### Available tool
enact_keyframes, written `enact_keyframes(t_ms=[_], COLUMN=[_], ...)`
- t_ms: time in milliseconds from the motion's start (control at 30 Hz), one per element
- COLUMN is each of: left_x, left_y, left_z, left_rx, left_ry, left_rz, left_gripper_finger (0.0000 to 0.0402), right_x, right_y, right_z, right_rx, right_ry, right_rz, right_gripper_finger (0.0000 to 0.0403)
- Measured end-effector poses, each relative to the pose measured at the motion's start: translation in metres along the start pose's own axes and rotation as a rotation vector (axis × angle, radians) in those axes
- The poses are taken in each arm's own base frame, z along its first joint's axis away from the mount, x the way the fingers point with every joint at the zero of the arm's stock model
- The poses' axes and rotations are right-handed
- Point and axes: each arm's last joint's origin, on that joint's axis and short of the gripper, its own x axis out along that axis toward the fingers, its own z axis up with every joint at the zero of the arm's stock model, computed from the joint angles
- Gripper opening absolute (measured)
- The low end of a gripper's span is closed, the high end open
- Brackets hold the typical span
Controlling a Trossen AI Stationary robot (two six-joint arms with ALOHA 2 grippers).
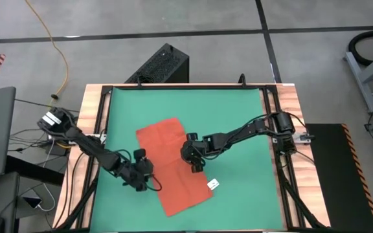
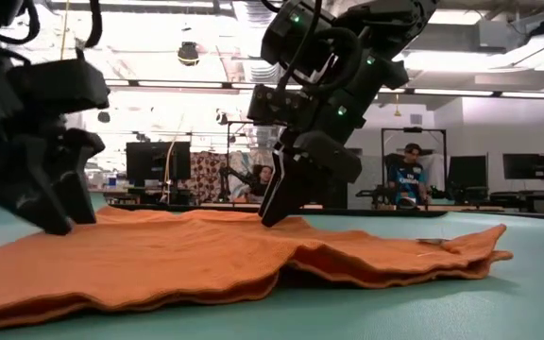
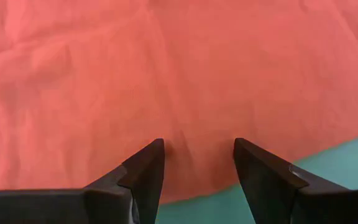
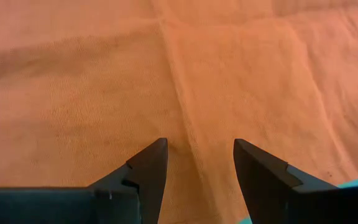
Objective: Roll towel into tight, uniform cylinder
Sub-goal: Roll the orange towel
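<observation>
The orange-red towel (image 1: 170, 152) lies spread out flat on the green table (image 1: 238, 116), slanting from far left to near right. Its small white tag (image 1: 213, 184) sticks out at the near right edge. My left gripper (image 1: 142, 176) is open, pointing down at the towel's left long edge (image 3: 197, 155). My right gripper (image 1: 193, 162) is open, pointing down at the towel's right long edge (image 4: 199, 155). In the low view the towel (image 2: 206, 260) lies in low ripples with both grippers standing on it. My left gripper stands with its open fingertips (image 3: 154, 155) on the towel's upper face, just inside the left long edge (image 3: 229, 186), coming slanting from above. It grips no cloth and the towel lies flat on the table. My right gripper stands with its open fingertips (image 2: 270, 219) on the towel's upper face near the right long edge, either side of a crease (image 4: 188, 124), coming from above. It grips no cloth and the towel lies flat.
Bare green table lies to the right of the towel and at the far side. A wooden frame (image 1: 92, 129) borders the table. A black box (image 1: 164, 65) stands beyond the far edge. People sit in the room behind (image 2: 409, 175).
</observation>
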Motion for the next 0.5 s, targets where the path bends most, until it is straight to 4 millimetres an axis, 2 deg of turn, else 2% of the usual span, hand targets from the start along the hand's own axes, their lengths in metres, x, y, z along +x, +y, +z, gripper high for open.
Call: enact_keyframes(t_ms=[133, 300, 500], left_x=[0.008, 0.012, 0.011], left_y=[-0.001, 0.000, 0.001], left_z=[-0.005, -0.009, -0.011], left_rx=[-0.014, -0.038, -0.054], left_ry=[0.030, 0.045, 0.080], left_rz=[0.029, 0.054, 0.060], left_gripper_finger=[0.0184, 0.0184, 0.0184], right_x=[0.000, 0.004, 0.006], right_y=[0.000, 0.003, 0.004], right_z=[-0.001, -0.013, -0.023], right_rx=[0.000, 0.013, 0.042], right_ry=[0.001, 0.027, 0.044], right_rz=[0.000, 0.004, 0.006], right_gripper_finger=[0.0207, 0.0205, 0.0182])
